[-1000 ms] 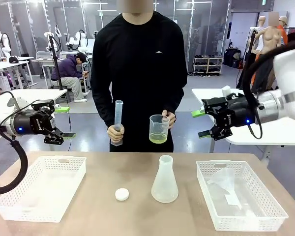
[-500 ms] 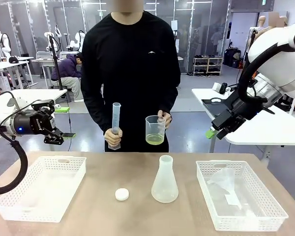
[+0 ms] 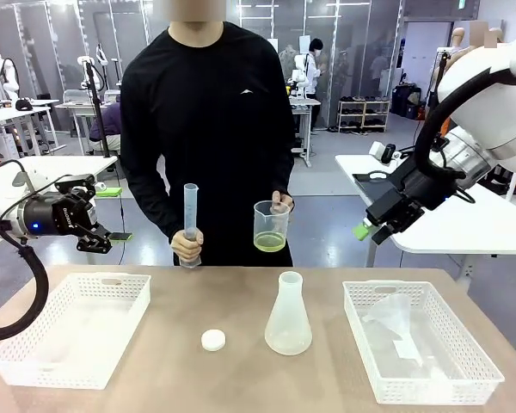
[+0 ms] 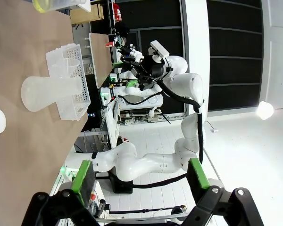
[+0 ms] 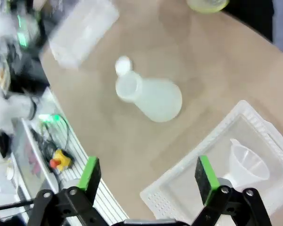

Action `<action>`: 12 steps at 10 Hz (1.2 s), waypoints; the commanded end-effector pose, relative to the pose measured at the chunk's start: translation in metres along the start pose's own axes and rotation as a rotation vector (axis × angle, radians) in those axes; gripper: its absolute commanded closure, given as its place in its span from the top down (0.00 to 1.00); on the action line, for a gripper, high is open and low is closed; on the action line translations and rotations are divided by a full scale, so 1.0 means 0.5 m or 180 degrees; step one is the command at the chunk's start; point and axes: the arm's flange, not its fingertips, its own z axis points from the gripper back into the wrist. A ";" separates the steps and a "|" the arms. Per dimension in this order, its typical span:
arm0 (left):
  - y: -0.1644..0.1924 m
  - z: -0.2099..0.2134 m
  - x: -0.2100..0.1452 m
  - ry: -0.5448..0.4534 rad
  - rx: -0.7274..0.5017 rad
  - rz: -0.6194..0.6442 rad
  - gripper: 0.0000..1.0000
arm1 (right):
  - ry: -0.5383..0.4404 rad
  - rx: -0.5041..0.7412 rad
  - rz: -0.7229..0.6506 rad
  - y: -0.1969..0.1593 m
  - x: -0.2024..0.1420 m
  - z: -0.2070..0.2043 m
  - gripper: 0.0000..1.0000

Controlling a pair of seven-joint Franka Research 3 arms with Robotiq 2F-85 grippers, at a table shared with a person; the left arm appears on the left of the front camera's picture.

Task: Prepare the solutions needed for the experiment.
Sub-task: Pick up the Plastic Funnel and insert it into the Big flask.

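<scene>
Left of the flask [image 3: 288,314], the left gripper [image 3: 113,213] stays wide and empty. Behind the flask the person [image 3: 208,129] has stepped left, holding cylinder [image 3: 190,219] and beaker [image 3: 271,226], with the solution [image 3: 270,243] low in the beaker. Right of the flask, the right gripper [image 3: 374,225] has swung downward, wide and empty; pouring looks near.

My table [image 3: 241,297] looks like matt brown wood. The left basket [image 3: 133,323] and right basket [image 3: 430,286] are white plastic mesh. The flask [image 3: 288,323] and cylinder [image 3: 190,215] are cloudy plastic. The beaker [image 3: 271,215] is clearer plastic, and the yellow solution shines through it. The cap [image 3: 212,340] is smooth and white. The person's top [image 3: 206,112] is black cloth. The shell of my right arm [image 3: 490,95] is shiny white.
</scene>
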 end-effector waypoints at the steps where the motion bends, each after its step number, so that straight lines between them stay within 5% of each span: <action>1: 0.000 0.001 0.000 -0.0003 -0.0004 0.0001 1.00 | 0.0550 -0.0173 0.0950 -0.050 0.008 -0.033 1.00; 3: 0.000 0.001 0.000 -0.0003 -0.0004 0.0001 1.00 | 0.0958 -0.0283 0.1601 -0.093 0.008 -0.084 1.00; 7: 0.000 0.001 0.000 -0.0003 -0.0004 0.0001 1.00 | 0.1702 -0.0260 0.2018 -0.153 0.009 -0.122 1.00; 12: 0.000 0.001 0.000 -0.0003 -0.0004 0.0001 1.00 | 0.1701 -0.0695 0.1790 -0.203 -0.003 -0.135 1.00</action>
